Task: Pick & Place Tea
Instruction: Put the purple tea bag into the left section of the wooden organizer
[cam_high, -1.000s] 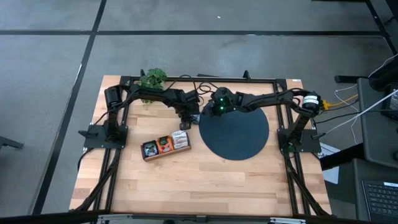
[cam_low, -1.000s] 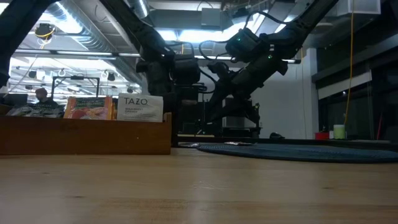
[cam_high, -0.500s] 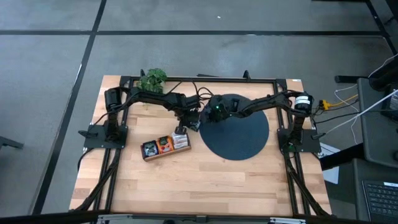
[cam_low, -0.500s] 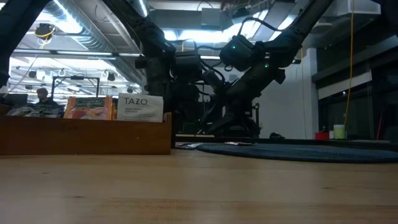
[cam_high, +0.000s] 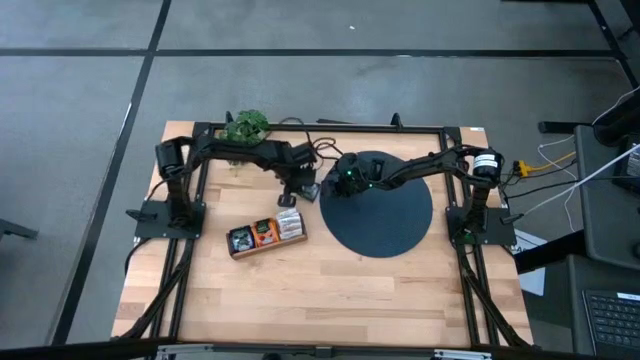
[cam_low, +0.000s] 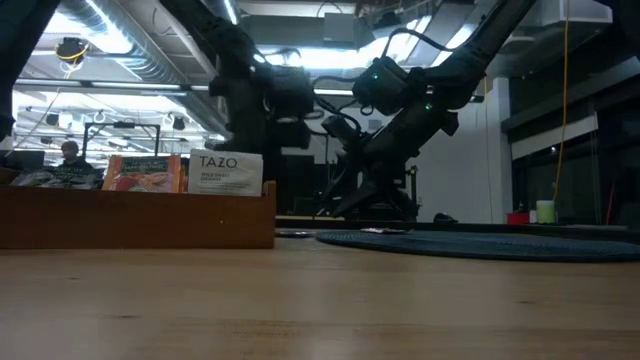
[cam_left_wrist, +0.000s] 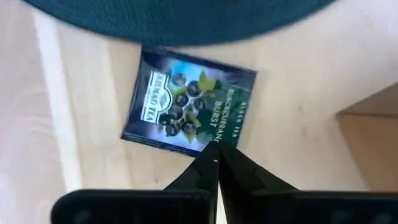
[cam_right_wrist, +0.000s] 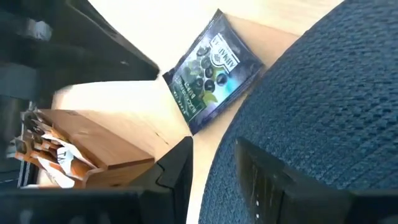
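A dark sachet (cam_left_wrist: 186, 102) was observed flat on the table (cam_high: 330, 290), just left of the disc (cam_high: 385, 220). The left gripper (cam_left_wrist: 214, 163) was closed above it, empty. The right gripper (cam_right_wrist: 208, 158) was parted at the disc's edge, holding nothing.

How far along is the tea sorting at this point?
Done: several sachets stand in the wooden tray. In hand: nothing; the shut left gripper is empty above a blackcurrant sachet lying flat on the table beside the dark mat; the right gripper waits open nearby. Left: picking it up and placing it.
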